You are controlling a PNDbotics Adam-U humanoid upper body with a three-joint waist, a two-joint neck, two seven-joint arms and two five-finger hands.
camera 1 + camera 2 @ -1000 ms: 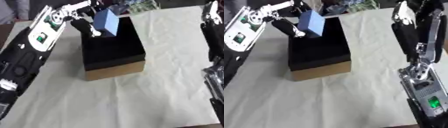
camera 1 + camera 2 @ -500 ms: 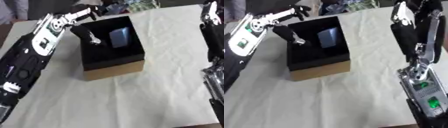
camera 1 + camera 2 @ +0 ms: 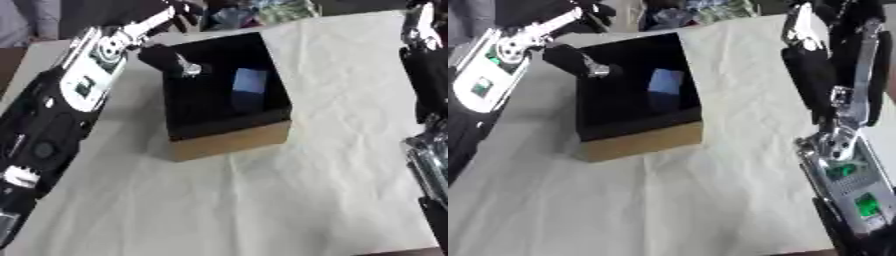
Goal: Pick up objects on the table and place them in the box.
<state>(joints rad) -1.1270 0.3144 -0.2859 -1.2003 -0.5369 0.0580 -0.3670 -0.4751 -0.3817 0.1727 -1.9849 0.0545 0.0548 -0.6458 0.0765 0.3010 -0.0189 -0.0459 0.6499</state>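
Blue block (image 3: 249, 89) lies inside the black-lined cardboard box (image 3: 229, 143); it looks rigid, light, best held across its flat faces. Left hand (image 3: 168, 59) sits at the box's rim, fingers open, empty; right hand's fingers cannot be told.

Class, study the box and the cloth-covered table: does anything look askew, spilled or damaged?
Nothing looks spilled or damaged. The box sits slightly askew on the wrinkled cloth, and the blue object lies flat inside it. The left hand is at the box's far-left edge.

A black-lined box (image 3: 636, 140) sits upper left of centre on the cloth-covered bench (image 3: 710, 200), a blue block (image 3: 664, 81) inside. The left robot hand (image 3: 579, 61) hovers at its upper-left rim.
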